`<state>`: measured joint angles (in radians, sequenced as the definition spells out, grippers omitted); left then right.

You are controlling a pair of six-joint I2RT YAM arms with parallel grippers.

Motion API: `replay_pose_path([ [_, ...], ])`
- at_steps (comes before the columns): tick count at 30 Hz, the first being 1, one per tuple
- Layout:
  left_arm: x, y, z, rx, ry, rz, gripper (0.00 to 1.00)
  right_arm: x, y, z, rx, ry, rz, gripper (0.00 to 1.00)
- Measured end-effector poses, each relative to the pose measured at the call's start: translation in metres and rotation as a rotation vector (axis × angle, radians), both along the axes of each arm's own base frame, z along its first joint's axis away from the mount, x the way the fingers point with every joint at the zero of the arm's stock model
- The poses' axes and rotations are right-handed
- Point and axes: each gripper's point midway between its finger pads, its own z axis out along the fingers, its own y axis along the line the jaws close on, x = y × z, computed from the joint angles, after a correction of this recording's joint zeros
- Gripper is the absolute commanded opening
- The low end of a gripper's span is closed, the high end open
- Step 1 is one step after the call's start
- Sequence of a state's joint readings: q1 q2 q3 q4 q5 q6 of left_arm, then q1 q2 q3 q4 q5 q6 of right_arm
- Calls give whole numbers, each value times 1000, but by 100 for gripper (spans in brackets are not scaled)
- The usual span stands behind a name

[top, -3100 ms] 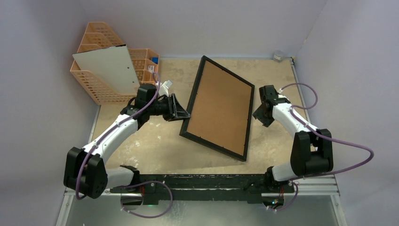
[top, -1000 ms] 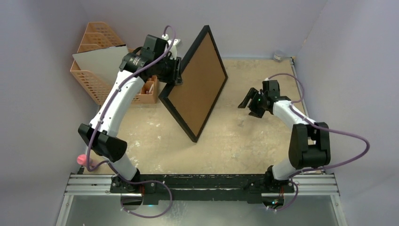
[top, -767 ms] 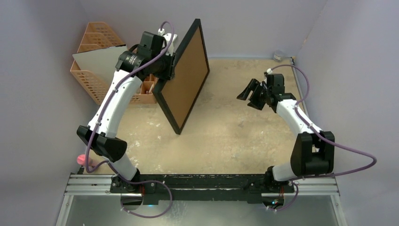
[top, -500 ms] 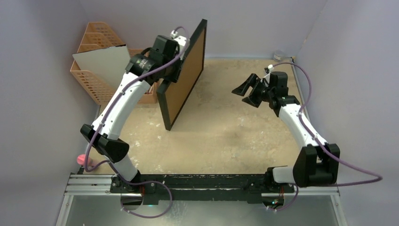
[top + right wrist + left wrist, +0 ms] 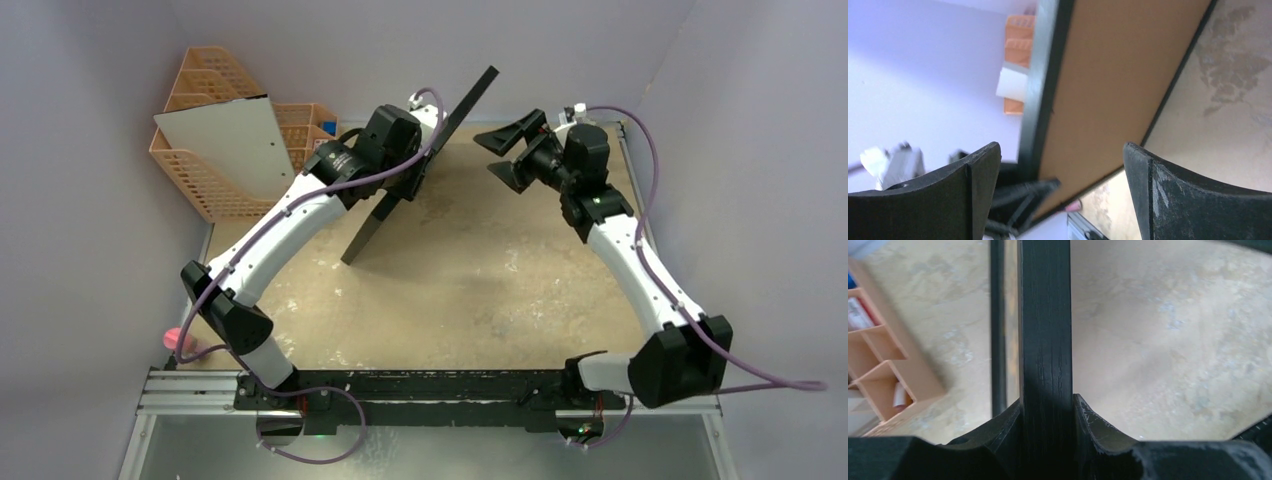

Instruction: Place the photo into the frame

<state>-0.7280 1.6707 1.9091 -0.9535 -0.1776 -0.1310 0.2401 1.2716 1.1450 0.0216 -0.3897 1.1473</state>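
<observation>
The left end effector (image 5: 414, 168) is clamped on the black rim of the frame (image 5: 466, 106), holding it on edge and tilted above the desk (image 5: 480, 290). The right end effector (image 5: 503, 152) is spread wide, facing the brown back. It should probably close squarely on the rim, not the pane, while the left holds firm. No photo is in view.

Basket (image 5: 192, 176) back-left; frame (image 5: 372, 228) centre; right pincer (image 5: 487, 152) right of frame.

frame (image 5: 1118, 75) — black border, brown back | on edge, tilted | clamped in left claw (image 5: 1046, 412)
</observation>
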Motion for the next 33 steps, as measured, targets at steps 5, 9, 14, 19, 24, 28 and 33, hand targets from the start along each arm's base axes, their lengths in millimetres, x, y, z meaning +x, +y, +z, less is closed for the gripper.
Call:
replay_pose_path([
  [5,-15,-15,-11,-55,42,-61,7,43,6,15,23,8,-52,93],
  [9,-18,-17,-15,-67,41,-74,6,79,10,10,-21,76,-114,91],
  [14,-21,-19,-17,-79,36,-85,7,92,7,-32,-85,208,-171,79],
  [19,-28,-22,-25,-78,45,-113,21,93,4,-45,-101,253,-201,52],
  [24,-37,-23,-34,-93,45,-159,51,83,-1,-46,-102,264,-219,27],
  [28,-56,-36,-51,-164,132,-226,66,54,-14,-74,-122,342,-239,18],
  [33,-73,-58,-48,-303,197,-288,73,20,-40,-129,-172,403,-241,15],
])
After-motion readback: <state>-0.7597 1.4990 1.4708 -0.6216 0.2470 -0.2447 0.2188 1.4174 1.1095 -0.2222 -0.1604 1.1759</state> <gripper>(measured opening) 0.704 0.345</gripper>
